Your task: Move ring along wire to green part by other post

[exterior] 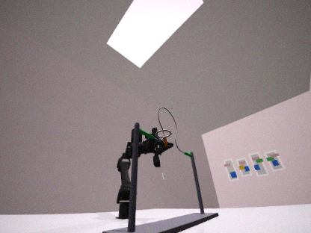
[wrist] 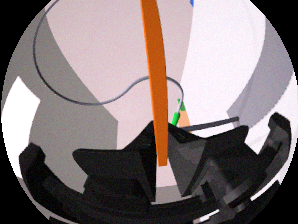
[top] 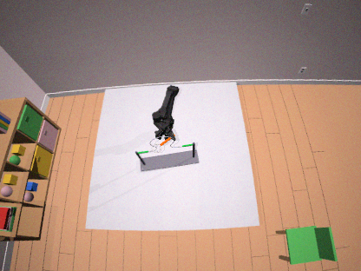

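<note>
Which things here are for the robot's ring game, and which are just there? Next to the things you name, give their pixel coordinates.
For the game:
- ring [exterior: 156, 134]
- orange handle [top: 166, 142] [exterior: 166, 141] [wrist: 158, 85]
- wire [exterior: 176, 131] [wrist: 90, 104]
- posts [exterior: 133, 179]
- gripper [wrist: 156, 123]

Just there:
- green chair [top: 300, 245]
- shelf toys [top: 15, 160]
- wall pictures [exterior: 259, 164]

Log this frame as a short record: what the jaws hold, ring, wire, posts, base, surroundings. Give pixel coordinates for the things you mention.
held: orange handle [top: 167, 141] [exterior: 165, 141] [wrist: 157, 75], between the jaws
ring: pale ring [exterior: 163, 130], at the handle's end, close to the wire; contact cannot be told
wire: thin grey, looping [exterior: 176, 127] [wrist: 90, 104], green part at each end
posts: two, dark, upright [exterior: 134, 179] [exterior: 196, 183]
base: grey plate [top: 169, 162] [exterior: 168, 223], on a white mat [top: 217, 195]
surroundings: shelf unit at left in the top view; green chair at lower right
task state: ring not released
</note>
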`<state>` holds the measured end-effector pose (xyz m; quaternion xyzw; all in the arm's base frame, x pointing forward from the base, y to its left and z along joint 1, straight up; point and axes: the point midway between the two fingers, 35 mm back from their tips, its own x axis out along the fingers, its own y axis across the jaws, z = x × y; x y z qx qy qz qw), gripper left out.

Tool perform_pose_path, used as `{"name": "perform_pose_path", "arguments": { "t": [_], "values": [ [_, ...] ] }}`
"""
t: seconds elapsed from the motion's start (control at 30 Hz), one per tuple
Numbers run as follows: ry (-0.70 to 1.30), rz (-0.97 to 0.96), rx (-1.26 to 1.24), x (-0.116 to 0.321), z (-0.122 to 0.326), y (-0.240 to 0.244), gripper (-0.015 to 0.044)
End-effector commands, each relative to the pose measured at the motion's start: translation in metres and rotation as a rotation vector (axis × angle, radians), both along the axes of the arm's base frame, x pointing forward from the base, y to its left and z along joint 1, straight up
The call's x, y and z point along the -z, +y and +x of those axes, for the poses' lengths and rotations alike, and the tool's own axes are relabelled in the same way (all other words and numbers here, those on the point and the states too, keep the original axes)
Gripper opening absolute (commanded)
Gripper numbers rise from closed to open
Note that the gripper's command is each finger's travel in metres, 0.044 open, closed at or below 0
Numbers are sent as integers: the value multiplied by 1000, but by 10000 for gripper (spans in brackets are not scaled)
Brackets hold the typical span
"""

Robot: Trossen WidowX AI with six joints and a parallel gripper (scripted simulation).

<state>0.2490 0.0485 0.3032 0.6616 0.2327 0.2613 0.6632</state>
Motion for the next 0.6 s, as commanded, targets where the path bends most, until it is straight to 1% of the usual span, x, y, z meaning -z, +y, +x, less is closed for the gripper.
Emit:
{"name": "perform_pose_path", "arguments": {
  "t": [0.0,0.37,0.57],
  "values": [
    [9,92,-1,-15,-1,0,-150],
    [46,343,-6,-54,0,-8,-150],
    [65,433,9,-69,2,-13,-150]
  ]
}}
